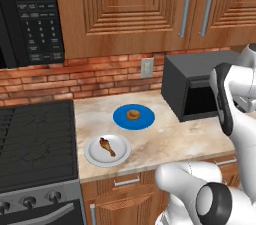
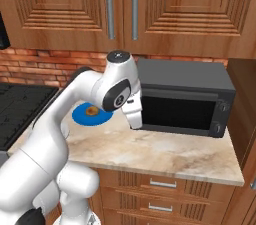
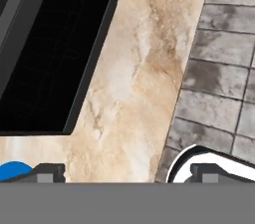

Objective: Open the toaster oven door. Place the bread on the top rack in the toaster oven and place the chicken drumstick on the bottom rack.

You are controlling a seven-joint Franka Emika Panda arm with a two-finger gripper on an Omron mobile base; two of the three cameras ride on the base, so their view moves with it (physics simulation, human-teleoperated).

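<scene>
A kitchen with wooden cabinets and a red brick backsplash runs behind a marbled beige table (image 1: 165, 139), with a black stovetop (image 1: 35, 139) at its left end. The toaster oven (image 2: 185, 96) sits against the wall at the right, and its door (image 2: 175, 111) looks closed, the dark window flush with the front; that makes opening it the first step in hand. The bread (image 1: 133, 114) rests in the middle of a blue plate (image 1: 120, 119), and the chicken drumstick (image 1: 107, 146) lies on a white plate (image 1: 95, 156) just beside it, nearer the table's front edge. Both are well apart from the oven, probably staged in the open so each can be picked up once the racks are reachable.

The gripper (image 3: 127, 173) hangs in front of the oven's left side, pointing down at the table, jaws spread wide and holding nothing. From the hand view the dark door face runs along the upper left, though where its handle lies is hard to make out. The open jaws suit a reach for the door's top edge, so the arm likely needs to line up there.
</scene>
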